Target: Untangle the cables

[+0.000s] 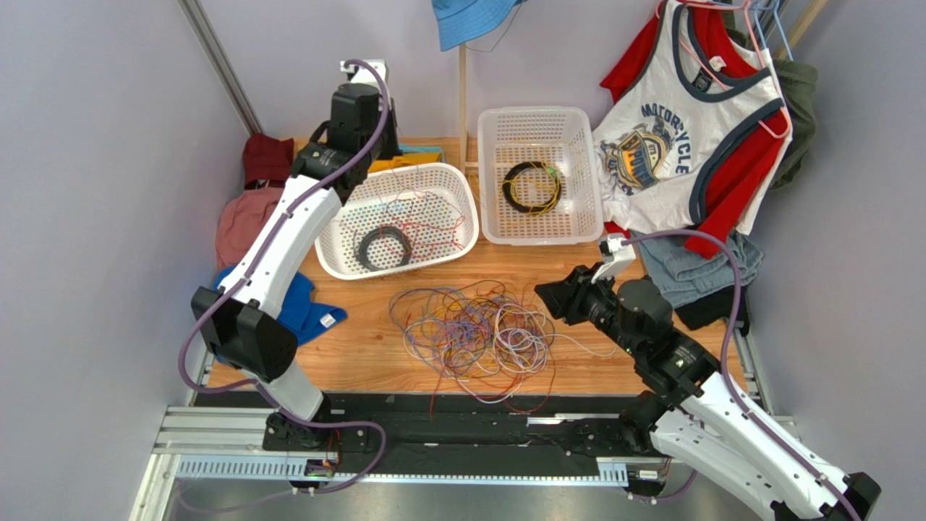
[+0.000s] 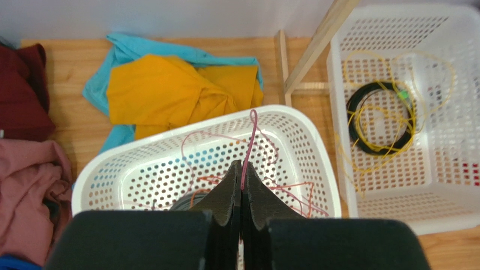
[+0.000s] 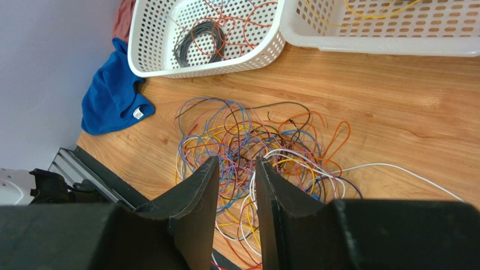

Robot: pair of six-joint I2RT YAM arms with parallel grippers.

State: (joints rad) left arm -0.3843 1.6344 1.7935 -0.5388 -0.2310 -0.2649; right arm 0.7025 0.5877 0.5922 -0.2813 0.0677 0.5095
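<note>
Left of the left hand, a maroon cloth and a pink cloth lie bunched on the worktop. Beyond its fingertips a yellow cloth sits on a teal one.

The left hand is pressed shut on a red wire, which is pinched between the two fingers. The wire runs out past the tips and curves over into the left basket, right below the hand. More red loops lie there beside a dark coil.

To the right of this hand, past a wooden post, stands the right basket. It holds a black ring with loose yellow wire around it.

Far to the left of the right hand, against the wall, is a blue cloth.

The cables lie in one loose heap on the bare worktop, just ahead of and below the right hand's fingertips (blue, yellow, orange, purple and white strands, all crossed over each other). This hand stands narrowly parted, and nothing shows between the fingers except the heap seen through the gap. I cannot tell whether the tips touch any strand.

One white strand trails out of the heap to the right of the fingers.

On the side of the right hand away from the heap, folded jeans rest on the worktop. Above them hangs a printed shirt.
</note>
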